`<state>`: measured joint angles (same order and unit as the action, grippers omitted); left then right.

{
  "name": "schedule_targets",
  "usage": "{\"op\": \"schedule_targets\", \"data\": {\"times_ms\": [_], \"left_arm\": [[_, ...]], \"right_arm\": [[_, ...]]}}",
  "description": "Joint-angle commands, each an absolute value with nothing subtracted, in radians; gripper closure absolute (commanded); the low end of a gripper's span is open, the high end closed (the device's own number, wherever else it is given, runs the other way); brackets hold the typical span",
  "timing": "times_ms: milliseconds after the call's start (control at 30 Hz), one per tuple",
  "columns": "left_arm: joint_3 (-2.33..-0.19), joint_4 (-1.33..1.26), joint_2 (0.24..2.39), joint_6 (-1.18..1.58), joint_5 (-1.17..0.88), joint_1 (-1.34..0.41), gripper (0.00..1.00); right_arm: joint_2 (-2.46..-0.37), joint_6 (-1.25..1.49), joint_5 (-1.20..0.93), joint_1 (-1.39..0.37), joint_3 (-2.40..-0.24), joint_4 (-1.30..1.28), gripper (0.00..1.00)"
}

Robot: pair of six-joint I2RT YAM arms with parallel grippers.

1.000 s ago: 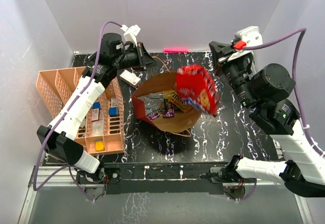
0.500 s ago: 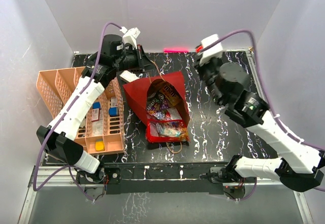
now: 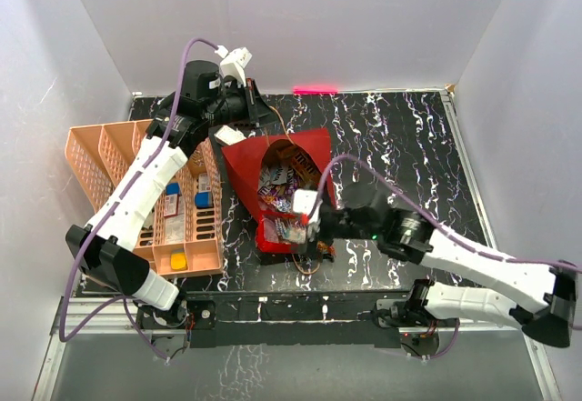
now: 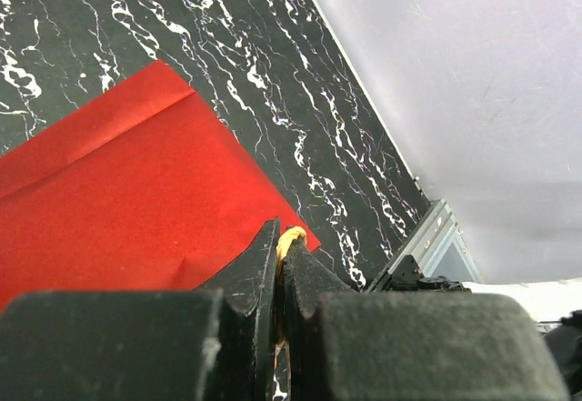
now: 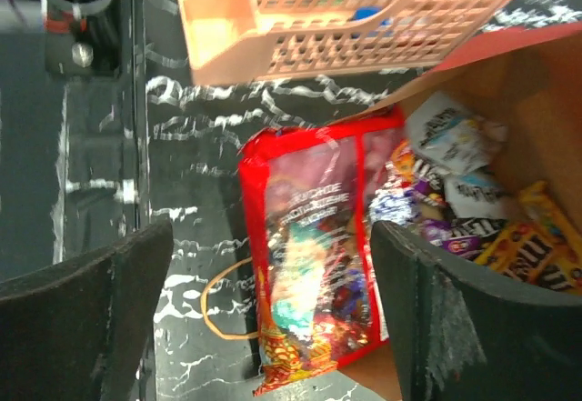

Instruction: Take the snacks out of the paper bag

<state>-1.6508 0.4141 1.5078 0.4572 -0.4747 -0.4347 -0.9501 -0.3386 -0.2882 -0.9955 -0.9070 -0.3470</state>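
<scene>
Paper bag (image 3: 244, 166) lies tipped over mid-table, just right of the peach tray (image 3: 91, 151), with its kraft-lined mouth facing near. Left gripper (image 4: 280, 237) sits at the bag's far edge, jaws pinched together on a small orange-brown bit that looks like a cord handle (image 4: 291, 235), though I cannot tell for certain. Red paper spreads flat beyond the fingertips in that wrist view. Right gripper (image 5: 273, 228) hangs low over the bag's mouth with its jaws spread wide and nothing between them. Directly beneath it is a large red snack bag (image 5: 309, 265), half out: its near end is on the black table (image 3: 391, 137) and its far end is on the kraft lining. The other snacks (image 5: 455, 192), in yellow, purple, brown and silver-white wrappers, are piled deeper inside. No snack appears fully clear of the bag anywhere on the table. Judgement: early in the job, with the red bag the likely first pick and the whole pile behind it left to empty.
</scene>
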Motion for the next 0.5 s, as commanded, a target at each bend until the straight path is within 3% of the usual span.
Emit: {"op": "schedule_targets", "data": {"times_ms": [0,200,467], "left_arm": [[-1.641,0.375,1.461,0.465,-0.492,-0.430,1.00],[-1.632,0.372,1.459,0.472,-0.503,-0.430,1.00],[-1.605,0.362,1.449,0.485,-0.516,-0.430,1.00]], "right_arm": [[-1.036,-0.455,-0.180,-1.117,-0.842,-0.235,0.02],[-1.142,-0.555,0.112,-1.189,-0.748,-0.102,0.01],[-1.259,-0.592,0.144,-1.189,-0.673,-0.001,0.01]]}}
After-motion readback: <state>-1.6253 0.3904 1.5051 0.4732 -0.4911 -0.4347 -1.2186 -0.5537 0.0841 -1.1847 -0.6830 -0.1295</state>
